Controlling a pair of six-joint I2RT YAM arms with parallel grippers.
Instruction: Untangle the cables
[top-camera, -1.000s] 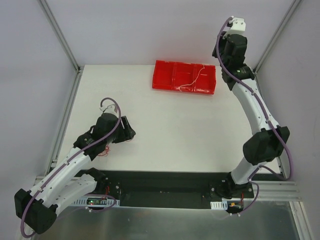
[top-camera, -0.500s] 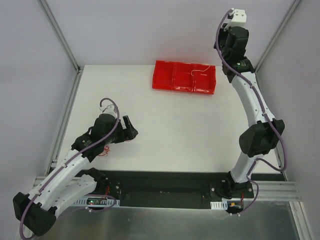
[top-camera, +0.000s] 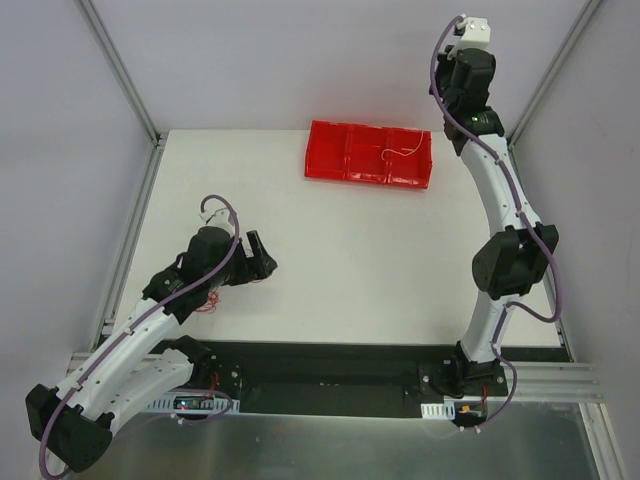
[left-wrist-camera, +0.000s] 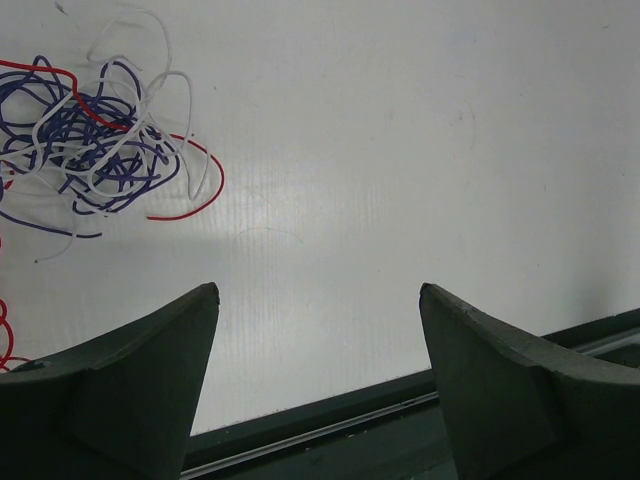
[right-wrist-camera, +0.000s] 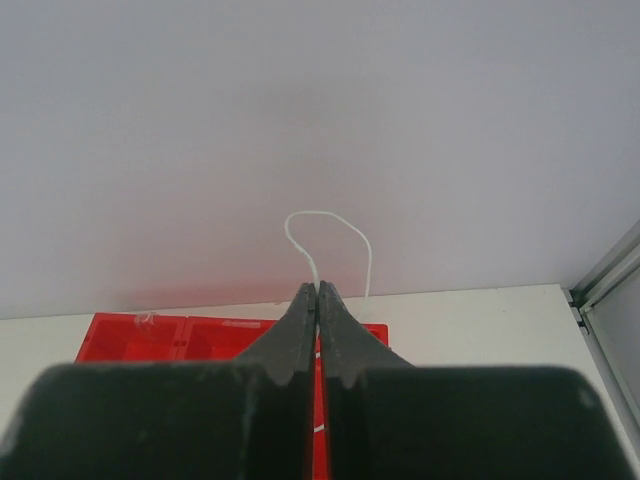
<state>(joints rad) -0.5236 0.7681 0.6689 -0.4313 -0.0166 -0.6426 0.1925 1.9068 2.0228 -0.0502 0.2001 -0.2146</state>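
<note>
A clump of thin red, white and dark purple-blue cables (left-wrist-camera: 90, 140) lies on the white table at the upper left of the left wrist view. In the top view only red strands (top-camera: 208, 303) show beside the left arm. My left gripper (left-wrist-camera: 315, 300) is open and empty, low over bare table to the right of the clump; it also shows in the top view (top-camera: 263, 263). My right gripper (right-wrist-camera: 318, 288) is shut on a white cable (right-wrist-camera: 335, 222) that loops above its tips. It is raised high over the right end of the red tray (top-camera: 330, 150), where the cable's lower end (top-camera: 398, 153) curls.
The red tray (right-wrist-camera: 130, 330) has several compartments and sits at the table's back edge. A dark rail (left-wrist-camera: 420, 430) runs along the table's near edge just below my left fingers. Metal frame posts (top-camera: 120, 70) stand at the back corners, and walls close in on the sides.
The right arm has reached further back and straightened with the white cable in its grip; less of the cable lies in the tray. The left gripper has opened wider.
</note>
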